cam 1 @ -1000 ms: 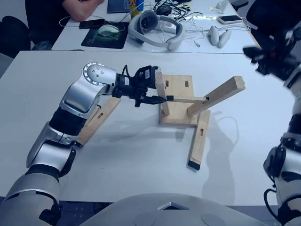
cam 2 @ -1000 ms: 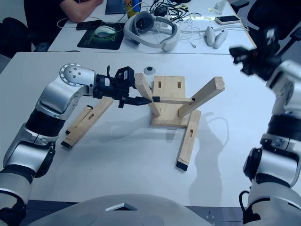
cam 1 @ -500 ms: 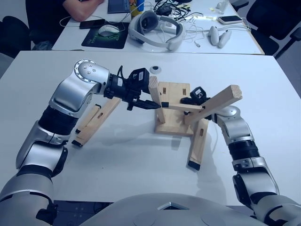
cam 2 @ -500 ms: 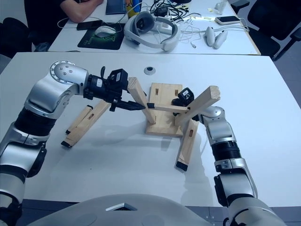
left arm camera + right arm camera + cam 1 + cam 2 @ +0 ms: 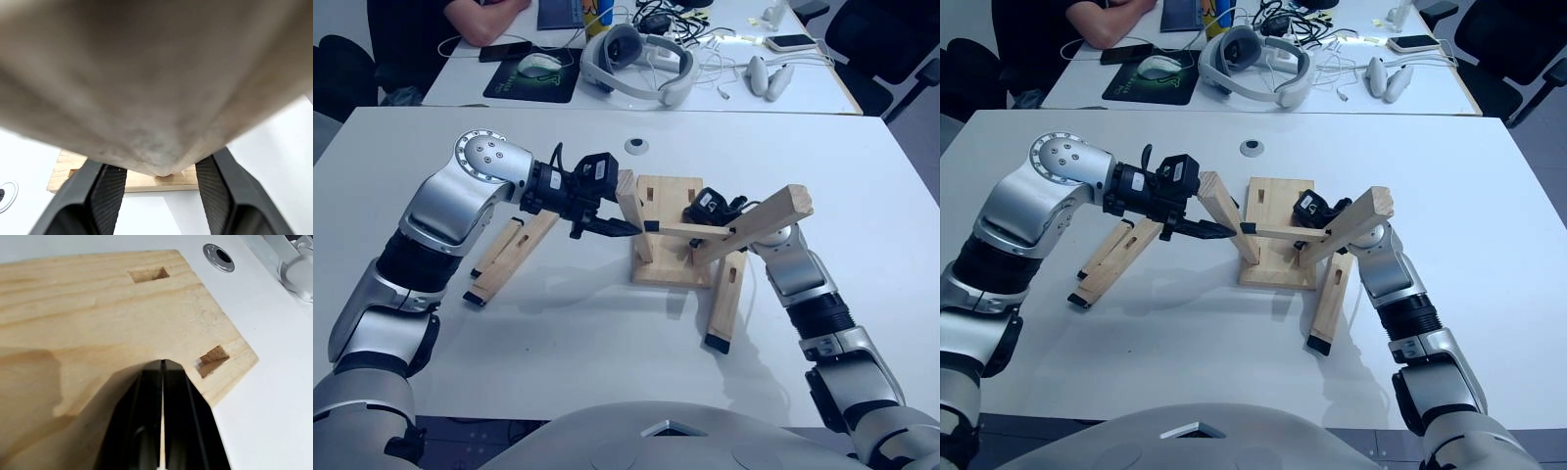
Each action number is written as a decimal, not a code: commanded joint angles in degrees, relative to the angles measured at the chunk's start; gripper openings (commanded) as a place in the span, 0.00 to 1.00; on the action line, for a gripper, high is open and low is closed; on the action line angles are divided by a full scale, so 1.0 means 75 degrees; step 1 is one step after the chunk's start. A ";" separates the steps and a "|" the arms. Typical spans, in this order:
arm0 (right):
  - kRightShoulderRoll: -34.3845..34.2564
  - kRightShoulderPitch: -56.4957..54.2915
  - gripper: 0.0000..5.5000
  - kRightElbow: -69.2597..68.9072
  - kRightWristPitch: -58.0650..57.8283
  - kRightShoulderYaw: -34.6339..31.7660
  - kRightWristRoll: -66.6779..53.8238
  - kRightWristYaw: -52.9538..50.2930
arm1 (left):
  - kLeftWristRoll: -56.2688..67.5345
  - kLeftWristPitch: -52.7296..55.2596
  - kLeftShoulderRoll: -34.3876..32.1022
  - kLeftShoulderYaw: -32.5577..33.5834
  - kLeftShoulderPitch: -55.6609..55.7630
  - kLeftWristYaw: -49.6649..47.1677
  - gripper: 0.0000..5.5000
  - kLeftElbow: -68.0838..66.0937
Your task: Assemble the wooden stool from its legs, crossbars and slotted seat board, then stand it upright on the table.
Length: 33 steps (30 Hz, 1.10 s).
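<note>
My left gripper [image 5: 626, 229] is shut on the upper part of a wooden leg [image 5: 630, 201] that leans over the slotted seat board [image 5: 668, 191]. In the left wrist view its fingers [image 5: 110, 196] flank that blurred leg [image 5: 156, 88]. A thin crossbar [image 5: 685, 233] joins this leg to a second slanted leg [image 5: 769, 215]. My right gripper [image 5: 710, 206] sits just behind the crossbar beside the second leg. In the right wrist view the right gripper [image 5: 162, 382] hangs shut over the seat board [image 5: 98, 298] and its slots.
Two loose legs [image 5: 514, 250] lie on the table to the left of the board, and another loose leg [image 5: 724, 299] lies on its near right. A round grommet [image 5: 635, 146] sits behind the board. A headset [image 5: 636, 54] and cables are on the rear desk.
My right arm came down from high at the far right to the crossbar. The left gripper, with its leg and the joined frame, shifted slightly left and nearer, uncovering the grommet.
</note>
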<state>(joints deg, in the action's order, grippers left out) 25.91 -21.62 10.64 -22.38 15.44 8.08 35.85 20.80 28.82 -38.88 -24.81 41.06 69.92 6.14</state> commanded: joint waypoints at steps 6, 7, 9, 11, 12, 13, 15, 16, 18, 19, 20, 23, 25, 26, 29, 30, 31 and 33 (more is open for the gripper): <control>-0.0569 0.0486 0.00 0.0909 -0.0525 0.0212 -0.0070 -0.0221 | -0.0720 0.0126 -0.0513 -0.0613 -0.1434 -0.0012 0.37 -0.0400; -0.0593 0.0495 0.00 0.0974 -0.0505 0.0159 -0.0119 -0.0208 | -0.0617 0.0194 -0.0536 -0.0521 -0.1497 -0.0019 0.37 -0.0371; -0.0627 0.0532 0.00 0.1097 -0.0484 0.0104 -0.0185 -0.0180 | -0.0478 0.0308 -0.0530 -0.0369 -0.1570 -0.0088 0.37 -0.0340; -0.0627 0.0558 0.00 0.1167 -0.0458 0.0158 -0.0166 -0.0174 | -0.0436 0.0325 -0.0503 -0.0297 -0.1563 -0.0131 0.37 -0.0379; -0.0625 0.0575 0.00 0.1179 -0.0451 0.0176 -0.0174 -0.0164 | -0.0407 0.0346 -0.0468 -0.0265 -0.1534 -0.0154 0.37 -0.0408; -0.0627 0.0582 0.00 0.1205 -0.0435 0.0198 -0.0162 -0.0164 | -0.0365 0.0377 -0.0434 -0.0226 -0.1495 -0.0173 0.37 -0.0436; -0.0633 0.0597 0.00 0.1249 -0.0420 0.0230 -0.0156 -0.0134 | -0.0224 0.0485 -0.0354 -0.0120 -0.1420 -0.0198 0.42 -0.0454; -0.0631 0.0606 0.00 0.1274 -0.0409 0.0250 -0.0142 -0.0125 | -0.0145 0.0540 -0.0313 -0.0054 -0.1397 -0.0218 0.45 -0.0446; -0.0622 0.0634 0.00 0.1322 -0.0381 0.0276 -0.0135 -0.0108 | 0.0002 0.0700 -0.0260 0.0075 -0.1390 -0.0234 0.51 -0.0380; -0.0605 0.0650 0.00 0.1363 -0.0354 0.0301 -0.0118 -0.0096 | 0.0084 0.0803 -0.0247 0.0176 -0.1423 -0.0212 0.53 -0.0325; -0.0595 0.0658 0.00 0.1400 -0.0327 0.0312 -0.0111 -0.0089 | 0.0124 0.0870 -0.0246 0.0257 -0.1452 -0.0169 0.56 -0.0292; -0.0576 0.0661 0.00 0.1443 -0.0284 0.0330 -0.0107 -0.0055 | 0.0054 0.0823 -0.0302 0.0419 -0.1567 -0.0125 0.65 -0.0235; -0.0599 0.0640 0.00 0.1461 -0.0257 0.0297 -0.0143 -0.0053 | -0.0126 0.0652 -0.0429 0.0508 -0.1661 -0.0161 0.70 -0.0217; -0.0612 0.0634 0.00 0.1472 -0.0227 0.0274 -0.0166 -0.0056 | -0.0263 0.0539 -0.0526 0.0523 -0.1720 -0.0190 0.70 -0.0218; -0.0699 0.0625 0.00 0.1460 -0.0159 0.0259 -0.0224 -0.0063 | -0.0564 0.0284 -0.0734 0.0636 -0.1970 -0.0310 0.70 -0.0284; -0.0754 0.0575 0.00 0.1499 -0.0145 0.0310 -0.0205 -0.0069 | -0.0573 0.0315 -0.0787 0.0741 -0.2124 -0.0380 0.70 -0.0253; -0.0808 0.0517 0.00 0.1540 -0.0135 0.0367 -0.0180 -0.0080 | -0.0587 0.0324 -0.0836 0.0822 -0.2272 -0.0448 0.70 -0.0223; -0.0996 0.0350 0.00 0.1653 -0.0132 0.0495 -0.0145 -0.0079 | -0.0788 0.0191 -0.0957 0.0915 -0.2600 -0.0650 0.70 -0.0289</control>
<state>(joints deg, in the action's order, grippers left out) 21.35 -22.52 17.63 -19.94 14.52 5.86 33.33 16.95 31.24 -44.38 -19.17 24.29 66.74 4.25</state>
